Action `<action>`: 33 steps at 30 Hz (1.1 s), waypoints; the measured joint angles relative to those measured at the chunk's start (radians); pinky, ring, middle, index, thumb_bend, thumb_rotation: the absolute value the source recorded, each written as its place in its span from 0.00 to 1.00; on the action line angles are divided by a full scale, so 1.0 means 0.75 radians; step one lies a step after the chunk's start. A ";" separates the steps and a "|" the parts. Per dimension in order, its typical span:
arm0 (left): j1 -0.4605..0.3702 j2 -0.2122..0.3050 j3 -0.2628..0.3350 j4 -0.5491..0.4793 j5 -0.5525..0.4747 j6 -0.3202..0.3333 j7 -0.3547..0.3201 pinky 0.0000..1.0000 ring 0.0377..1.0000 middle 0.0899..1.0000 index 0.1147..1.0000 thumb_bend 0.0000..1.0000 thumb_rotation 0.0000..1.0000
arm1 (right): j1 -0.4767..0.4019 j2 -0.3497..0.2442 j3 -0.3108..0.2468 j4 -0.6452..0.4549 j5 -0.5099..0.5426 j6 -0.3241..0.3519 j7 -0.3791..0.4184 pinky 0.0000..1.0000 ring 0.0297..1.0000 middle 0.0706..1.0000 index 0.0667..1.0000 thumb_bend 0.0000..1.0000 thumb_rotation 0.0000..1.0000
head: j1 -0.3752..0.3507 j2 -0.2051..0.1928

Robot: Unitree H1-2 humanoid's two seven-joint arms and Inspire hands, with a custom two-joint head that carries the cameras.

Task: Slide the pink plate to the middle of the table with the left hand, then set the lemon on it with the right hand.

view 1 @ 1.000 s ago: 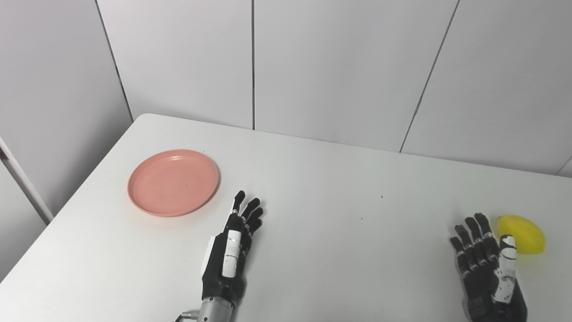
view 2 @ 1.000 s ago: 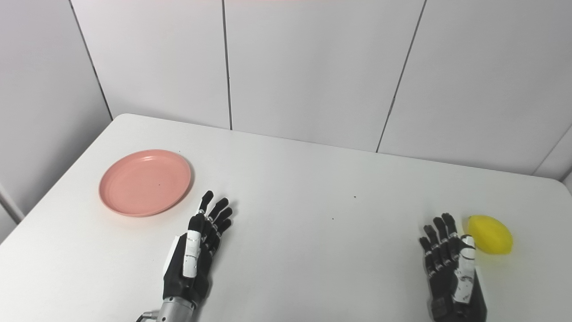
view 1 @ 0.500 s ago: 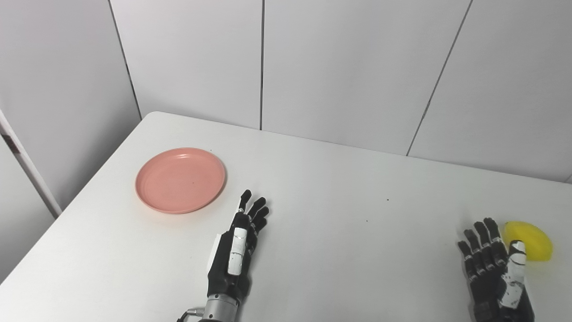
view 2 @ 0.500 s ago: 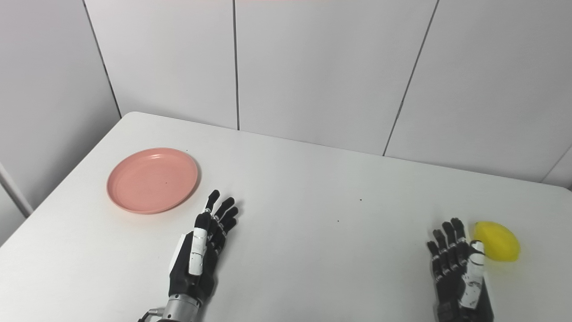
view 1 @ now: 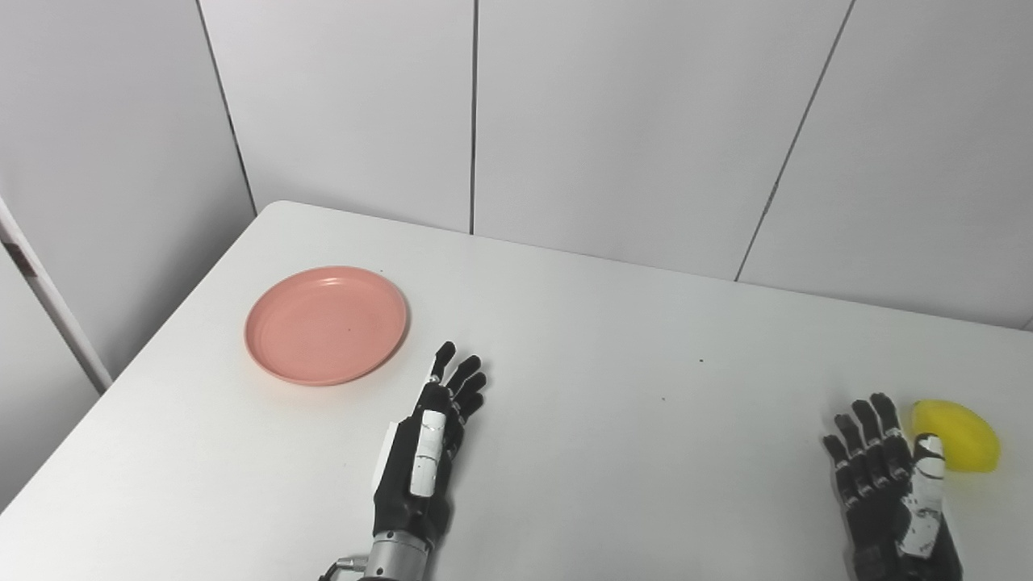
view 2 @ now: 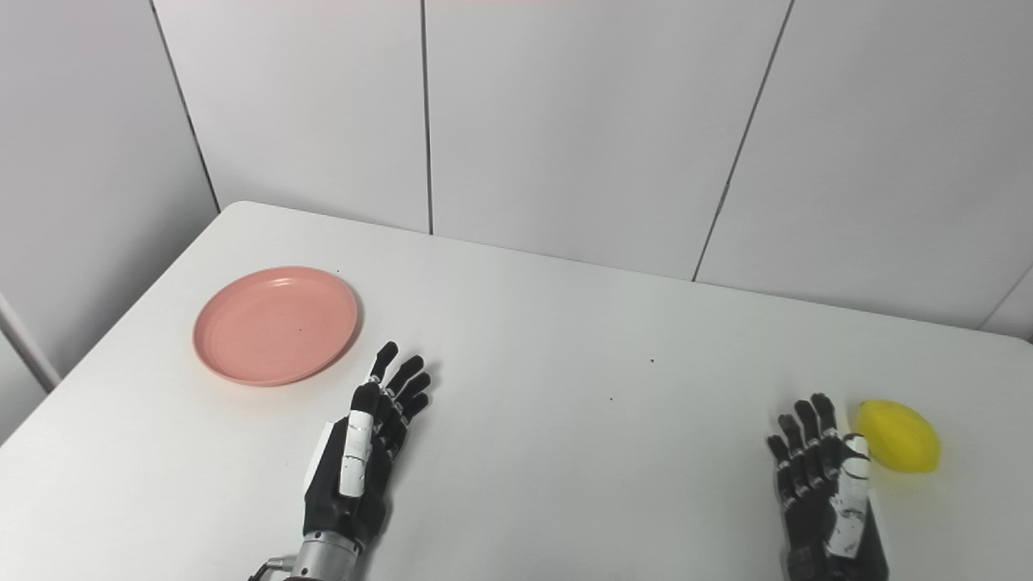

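We found the pink plate point(view 1: 326, 324) lying far left on the white table point(view 1: 613, 339). Near its right rim hovered the left hand point(view 1: 426, 461), fingers spread and holding nothing. Far right, the right hand point(view 2: 825, 496) was also splayed and empty, just beside the lemon point(view 2: 898, 446).

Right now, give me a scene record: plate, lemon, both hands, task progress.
plate: round pink plastic plate, far left of the white table, nothing on it
lemon: yellow lemon, near right, on the table
left hand: open, near the plate, not touching it
right hand: open, beside the lemon, not gripping
progress: plate not slid, lemon not placed
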 measured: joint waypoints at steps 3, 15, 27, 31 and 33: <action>-0.002 0.003 0.010 -0.016 0.001 0.012 0.011 0.93 0.91 0.90 0.94 0.80 0.91 | 0.007 0.005 0.006 -0.016 0.000 0.000 -0.002 1.00 0.99 1.00 1.00 0.60 1.00 | -0.004 0.000; -0.094 0.084 0.111 -0.162 -0.157 0.400 0.014 0.96 0.94 0.93 0.95 0.84 0.89 | 0.020 0.014 0.011 -0.032 -0.008 0.002 -0.010 1.00 0.98 0.99 0.99 0.61 1.00 | -0.016 0.000; -0.236 0.152 0.153 -0.278 -0.453 0.709 0.079 0.99 0.95 0.94 0.98 0.82 0.93 | 0.019 0.021 0.011 -0.035 -0.016 0.002 -0.017 1.00 0.98 0.99 0.99 0.61 1.00 | -0.018 0.008; -0.278 0.235 0.126 -0.315 -0.571 0.719 0.192 0.99 0.95 0.94 0.97 0.84 0.92 | 0.020 0.021 0.010 -0.035 -0.015 0.002 -0.017 1.00 0.98 0.99 0.99 0.61 1.00 | -0.018 0.012; -0.302 0.287 0.104 -0.331 -0.634 0.719 0.277 0.98 0.95 0.95 0.98 0.85 0.93 | 0.020 0.021 0.010 -0.035 -0.015 0.002 -0.016 1.00 0.98 0.99 0.99 0.61 1.00 | -0.014 0.012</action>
